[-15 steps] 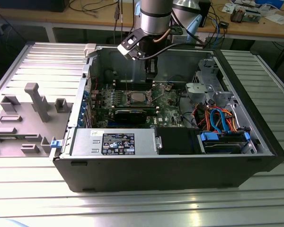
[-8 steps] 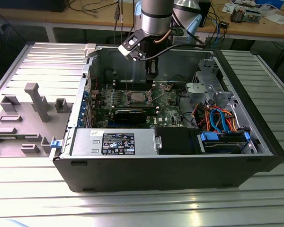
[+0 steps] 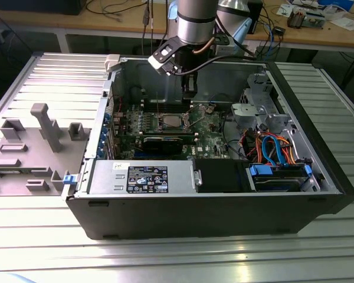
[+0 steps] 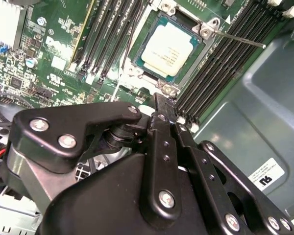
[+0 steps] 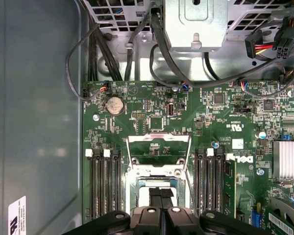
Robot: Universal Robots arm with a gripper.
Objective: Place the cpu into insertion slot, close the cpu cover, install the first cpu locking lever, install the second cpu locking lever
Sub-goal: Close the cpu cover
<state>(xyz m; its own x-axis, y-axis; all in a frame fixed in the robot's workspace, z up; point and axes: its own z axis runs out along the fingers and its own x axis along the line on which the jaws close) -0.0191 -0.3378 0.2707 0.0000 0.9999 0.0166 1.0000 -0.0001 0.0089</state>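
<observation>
Already down flat in the insertion slot [image 4: 135, 68] of the green motherboard [image 4: 59, 49]: the cpu [image 4: 170, 49], silver top up, a green rim around it in the second wrist view. Swung up and back off the slot in the first wrist view: the cpu cover [image 5: 159, 138], bare board visible through its square window. Sticking out from 1 corner of the slot, across the black memory slots [image 4: 220, 68]: a thin locking lever [image 4: 237, 39]. Just beside the cpu, at the slot's edge: the gripper [image 4: 161, 104], clenched, its 2 black fingers [image 4: 162, 127] pressed together with nothing seen between them. Touching the slot frame or hovering just off it, cannot tell. In the exterior view, reaching down from above into the open computer case [image 3: 224, 218]: the arm [image 3: 194, 15], with the gripper over the board close to the slot. Under the case, a ribbed metal table [image 3: 165, 259]; on it, toward the exterior view's left, just beside the case, a grey fixture [image 3: 44, 127] with upright posts.
</observation>
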